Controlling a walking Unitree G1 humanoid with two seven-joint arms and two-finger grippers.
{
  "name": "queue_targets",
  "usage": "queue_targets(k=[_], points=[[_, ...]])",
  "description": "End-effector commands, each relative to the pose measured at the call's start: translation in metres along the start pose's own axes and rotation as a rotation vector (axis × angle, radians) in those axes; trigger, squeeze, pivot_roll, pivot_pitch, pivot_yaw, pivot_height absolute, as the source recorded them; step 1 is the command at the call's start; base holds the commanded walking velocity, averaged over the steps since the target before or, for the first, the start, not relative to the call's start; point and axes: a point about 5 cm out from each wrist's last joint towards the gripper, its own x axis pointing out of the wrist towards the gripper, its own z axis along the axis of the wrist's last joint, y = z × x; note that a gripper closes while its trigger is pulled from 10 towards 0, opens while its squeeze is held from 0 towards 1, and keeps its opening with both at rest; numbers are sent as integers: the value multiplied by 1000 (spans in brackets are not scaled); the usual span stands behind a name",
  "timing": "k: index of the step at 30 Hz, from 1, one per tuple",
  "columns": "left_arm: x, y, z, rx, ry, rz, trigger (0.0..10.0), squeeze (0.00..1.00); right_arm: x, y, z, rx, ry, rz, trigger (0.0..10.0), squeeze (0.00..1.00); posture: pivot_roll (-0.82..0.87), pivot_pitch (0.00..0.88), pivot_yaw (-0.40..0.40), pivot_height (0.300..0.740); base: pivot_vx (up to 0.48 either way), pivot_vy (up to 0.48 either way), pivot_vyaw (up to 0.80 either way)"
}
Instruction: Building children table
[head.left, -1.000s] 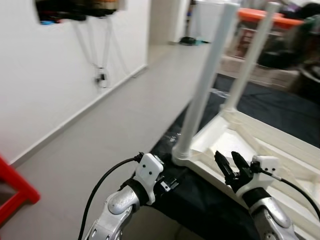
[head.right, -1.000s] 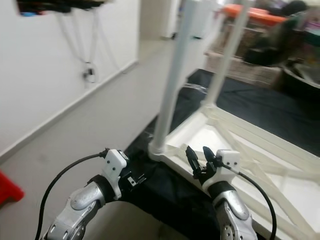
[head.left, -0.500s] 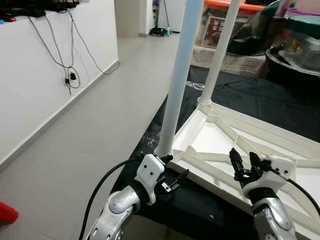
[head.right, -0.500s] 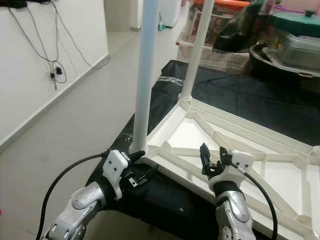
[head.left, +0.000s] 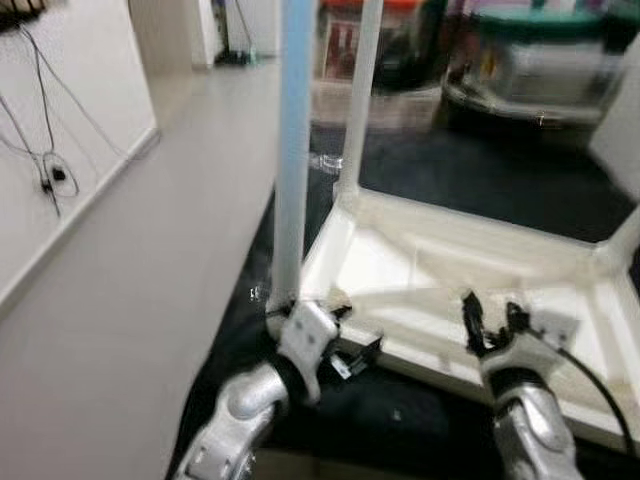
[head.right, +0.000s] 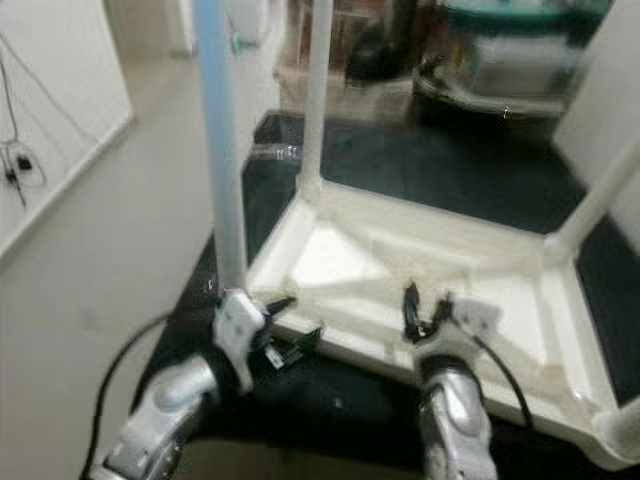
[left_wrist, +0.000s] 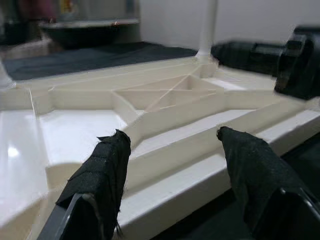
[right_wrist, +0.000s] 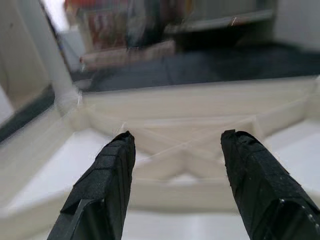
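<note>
Table (head.right: 440, 260), white plastic, lies upside down on a black mat (head.right: 320, 385), its ribbed underside facing up and its legs pointing up. Both arms reach toward its near edge, and the head views are blurred.

Nearest, the left gripper (head.left: 345, 352) hovers at the near left corner, just below the foot of the near leg (head.left: 293, 150). Its jaws are open and hold nothing; the wrist view shows them straddling the near rim (left_wrist: 200, 175) with a gap on either side. The right gripper (head.left: 492, 325) hangs just above the near rim toward the middle, jaws open and empty, pointing inward over the crossed ribs (right_wrist: 185, 142).

The rim runs left to right across both sets of jaws, so each gripper meets it side-on. The left one looks nearer to a grip on the corner.

Farther in, a second leg (head.right: 317, 95) rises from the far left corner, and a third leg (head.right: 600, 200) leans up at the far right. The near right corner seems to have a leg too, though blur makes this uncertain.

Beyond the mat stand dark bins (head.left: 530, 70) and a pale floor (head.left: 150, 280).
</note>
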Motion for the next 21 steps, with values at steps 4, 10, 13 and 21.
queue_targets(k=[4,10,13,21], points=[[-4,3,-8,7,47,12,10000,0,4,9,2,13,-10,29,10000,0,116,0,-85,740,0,0,-384],[-4,3,-7,7,45,10,10000,0,12,7,4,-10,17,82,10000,0,117,0,-83,740,0,0,0],[-4,3,-6,11,38,15,10000,0,17,12,0,39,130,325,10000,0,120,0,-87,740,0,0,0],[-12,7,-5,48,53,18,10000,0,32,21,11,-2,188,678,10000,1000,123,0,-89,740,0,0,0]])
